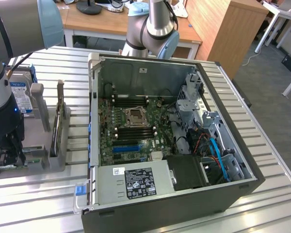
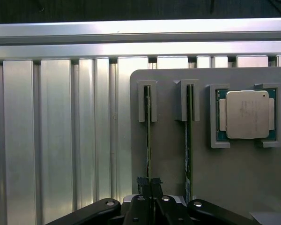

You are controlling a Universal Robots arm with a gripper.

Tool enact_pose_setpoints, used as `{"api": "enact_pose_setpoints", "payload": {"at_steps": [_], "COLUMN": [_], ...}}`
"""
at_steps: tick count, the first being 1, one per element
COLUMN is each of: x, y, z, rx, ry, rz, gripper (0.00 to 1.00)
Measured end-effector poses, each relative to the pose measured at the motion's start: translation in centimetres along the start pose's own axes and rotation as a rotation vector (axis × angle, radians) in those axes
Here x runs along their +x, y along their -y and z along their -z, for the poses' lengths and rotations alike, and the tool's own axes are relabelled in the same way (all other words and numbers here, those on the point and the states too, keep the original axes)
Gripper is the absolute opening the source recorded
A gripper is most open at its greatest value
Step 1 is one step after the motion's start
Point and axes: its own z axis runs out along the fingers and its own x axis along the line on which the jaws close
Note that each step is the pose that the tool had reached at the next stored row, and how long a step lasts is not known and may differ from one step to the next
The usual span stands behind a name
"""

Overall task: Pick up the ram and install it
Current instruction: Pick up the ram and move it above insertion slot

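The ram [image 2: 148, 136] is a thin green stick standing on edge in a slotted post of the grey holder plate [image 2: 168, 159]. My gripper [image 2: 149, 182] is low over the plate, its dark fingertips [image 2: 142, 181] shut on the near end of that stick. In the exterior view my gripper [image 1: 7, 156] hangs down at the holder [image 1: 53, 162] on that view's left, beside the open computer case [image 1: 160, 194]. A second stick [image 2: 188, 140] stands in the neighbouring slot, untouched.
A square silver CPU [image 2: 247, 115] rests in its cradle on the same plate. A hard drive [image 1: 20, 94] with a blue-white label stands behind the holder. The case's motherboard [image 1: 131, 131] lies exposed, with the power supply [image 1: 136, 182] at its near side. Ribbed aluminium table [image 2: 61, 140] surrounds everything.
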Motion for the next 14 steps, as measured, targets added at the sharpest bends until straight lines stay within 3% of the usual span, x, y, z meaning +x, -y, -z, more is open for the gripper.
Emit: {"api": "enact_pose_setpoints", "payload": {"at_steps": [14], "x": [0.1], "y": [0.01], "z": [1.87], "rx": [-0.0002], "ry": [-0.0001], "rz": [0.000], "gripper": [0.12]}}
